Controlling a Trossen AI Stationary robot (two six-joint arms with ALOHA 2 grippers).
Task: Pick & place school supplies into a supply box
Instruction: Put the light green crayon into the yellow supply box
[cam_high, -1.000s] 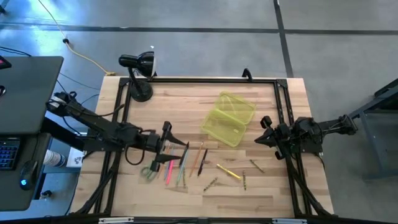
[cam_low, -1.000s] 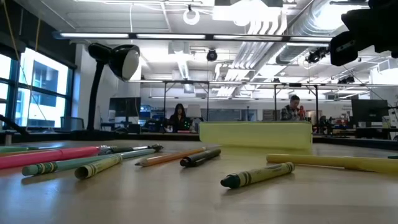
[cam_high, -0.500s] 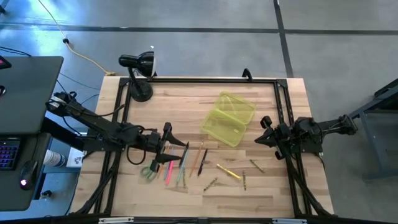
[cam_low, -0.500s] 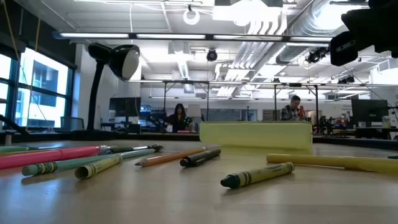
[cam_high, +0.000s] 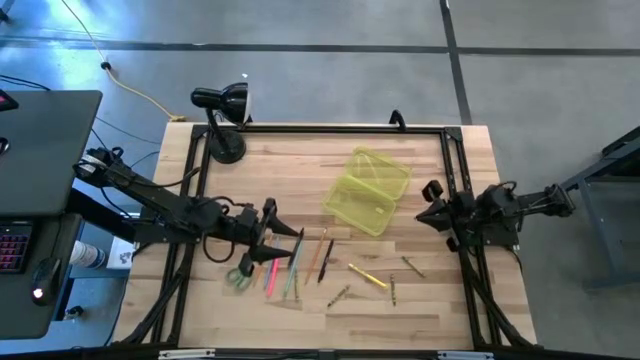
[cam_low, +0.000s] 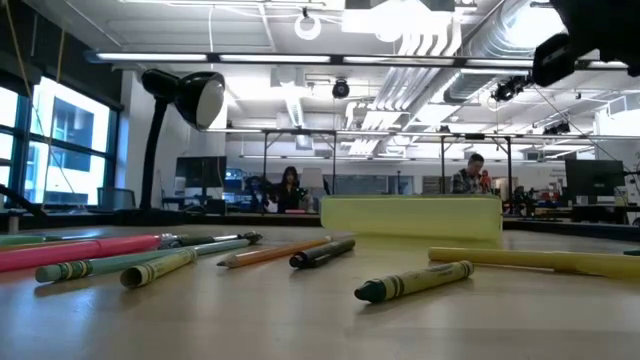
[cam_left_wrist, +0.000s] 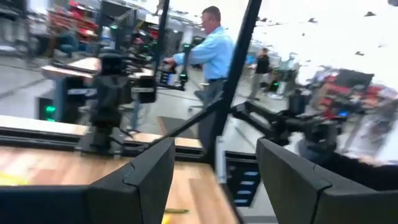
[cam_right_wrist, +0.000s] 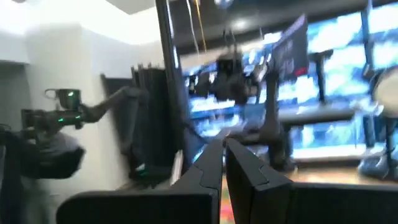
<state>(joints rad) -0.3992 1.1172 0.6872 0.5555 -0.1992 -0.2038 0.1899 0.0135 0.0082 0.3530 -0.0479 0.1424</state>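
Yellow-green and translucent, the box (cam_high: 367, 190) lies open on the wooden tabletop (cam_high: 300, 165), set at a slant toward the far right of centre, its lid folded out beside the tray; in the low view it shows as a pale yellow wall (cam_low: 410, 217) across the middle. The supplies lie loose on the near half, none in the box. Pink, green, orange and black pens (cam_high: 295, 262) are fanned together left of centre, with green-handled scissors (cam_high: 238, 277) at their left end. A yellow pen (cam_high: 367, 275) and a few short bits (cam_high: 412, 266) lie apart to the right. Low down, a dark green crayon (cam_low: 415, 281) rests nearest the camera, with an orange pencil (cam_low: 270, 253) and a black pen (cam_low: 322, 252) behind it. The left gripper (cam_high: 272, 229) hangs over the fanned pens — its fingers (cam_left_wrist: 140, 174) spread wide, holding nothing. The right gripper (cam_high: 430, 203) sits at the right edge, just off the box, its fingers (cam_right_wrist: 208, 165) pressed nearly together and empty. A black lamp (cam_high: 222, 115) stands at the far left corner.
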